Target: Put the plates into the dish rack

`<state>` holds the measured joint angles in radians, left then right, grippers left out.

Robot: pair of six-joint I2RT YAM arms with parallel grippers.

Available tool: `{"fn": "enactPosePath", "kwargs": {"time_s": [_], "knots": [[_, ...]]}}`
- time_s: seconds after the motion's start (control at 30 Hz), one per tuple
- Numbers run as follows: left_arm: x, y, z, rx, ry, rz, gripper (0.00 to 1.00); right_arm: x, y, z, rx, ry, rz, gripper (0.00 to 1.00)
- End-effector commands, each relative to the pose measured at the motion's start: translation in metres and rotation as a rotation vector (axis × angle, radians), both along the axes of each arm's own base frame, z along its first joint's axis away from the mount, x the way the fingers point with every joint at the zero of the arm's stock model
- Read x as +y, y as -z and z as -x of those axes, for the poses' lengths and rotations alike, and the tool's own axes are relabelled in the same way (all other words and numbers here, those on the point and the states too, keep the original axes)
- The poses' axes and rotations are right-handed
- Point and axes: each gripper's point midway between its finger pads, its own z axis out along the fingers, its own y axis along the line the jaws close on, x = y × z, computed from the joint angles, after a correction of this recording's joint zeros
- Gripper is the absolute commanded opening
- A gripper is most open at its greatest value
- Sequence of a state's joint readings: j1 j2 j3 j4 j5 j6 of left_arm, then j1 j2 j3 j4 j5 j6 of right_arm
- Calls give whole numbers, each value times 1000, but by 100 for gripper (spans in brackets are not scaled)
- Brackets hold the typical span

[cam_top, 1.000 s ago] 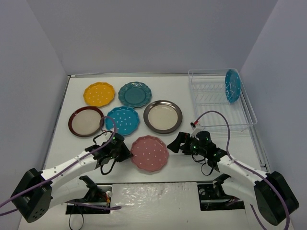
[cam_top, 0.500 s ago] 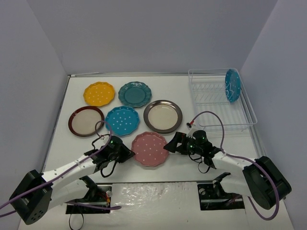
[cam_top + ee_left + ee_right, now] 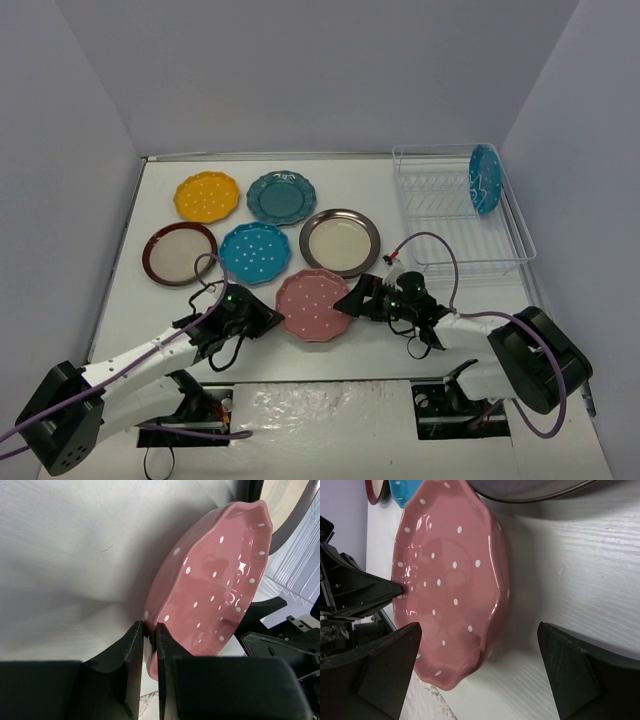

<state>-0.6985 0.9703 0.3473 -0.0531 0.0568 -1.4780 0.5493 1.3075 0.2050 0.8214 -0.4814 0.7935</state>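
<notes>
The pink dotted plate (image 3: 313, 305) is near the front middle, tilted, with its left edge raised off the table. My left gripper (image 3: 268, 320) is shut on that plate's left rim; the left wrist view shows the fingers (image 3: 151, 630) pinching the rim of the plate (image 3: 215, 580). My right gripper (image 3: 352, 299) is open at the plate's right edge, and in the right wrist view its jaws (image 3: 479, 630) stand one on each side of the rim (image 3: 450, 580) without touching. One blue dotted plate (image 3: 484, 178) stands upright in the white dish rack (image 3: 455, 262).
Flat on the table lie a yellow plate (image 3: 207, 195), a teal plate (image 3: 281, 196), a maroon-rimmed plate (image 3: 180, 252), a blue dotted plate (image 3: 255, 251) and a dark-rimmed plate (image 3: 340, 242). The rack stands at the far right by the wall.
My right gripper has moved left up to the pink plate's right edge. My left gripper has shifted the plate slightly away from the front edge and tilted it.
</notes>
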Motion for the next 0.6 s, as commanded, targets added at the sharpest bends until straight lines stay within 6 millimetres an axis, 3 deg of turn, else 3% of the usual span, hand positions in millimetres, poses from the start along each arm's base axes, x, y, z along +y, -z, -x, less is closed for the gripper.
{"fn": "enactPosePath", "kwargs": {"time_s": [0.0,0.3,0.57], "knots": [[-38,-86,-29,-203,11,263,0,16,-16,-5,-47,-31,-67,97],[-41,-90,-25,-224,39,274,0,30,-27,-10,-82,-52,-95,81],[-42,-85,-20,-235,62,269,0,33,-39,-14,-131,-52,-130,53]]}}
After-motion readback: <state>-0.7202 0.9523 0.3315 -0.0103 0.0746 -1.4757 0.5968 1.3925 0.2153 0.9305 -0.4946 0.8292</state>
